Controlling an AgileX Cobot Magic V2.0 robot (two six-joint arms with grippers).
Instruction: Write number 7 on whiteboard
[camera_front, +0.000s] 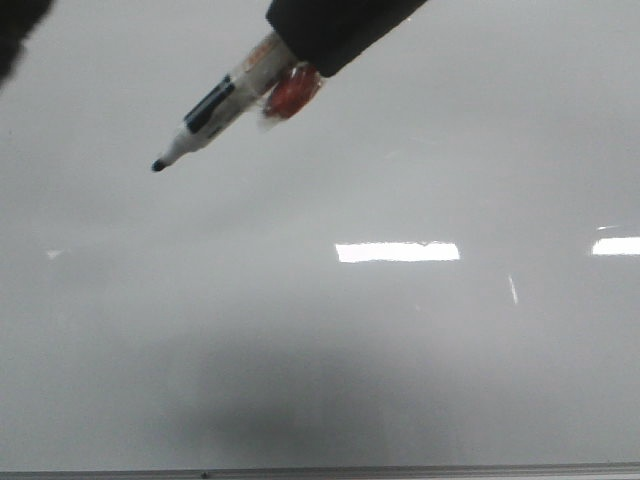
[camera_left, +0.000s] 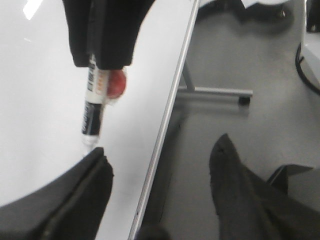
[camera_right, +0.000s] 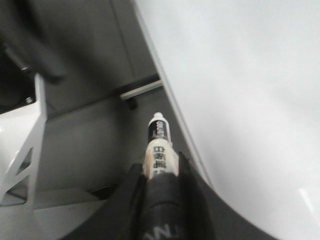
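We see right gripper (camera_front: 300, 62) pinching marker (camera_front: 215, 108), tip above whiteboard (camera_front: 400, 380); contact unclear to us. Gripper body cut off at frame edge. Left gripper (camera_left: 160, 175) spread, empty, over board's edge. We find no 7 stroke visible.

Marker (camera_front: 215, 108) seemingly just above whiteboard (camera_front: 400, 380).
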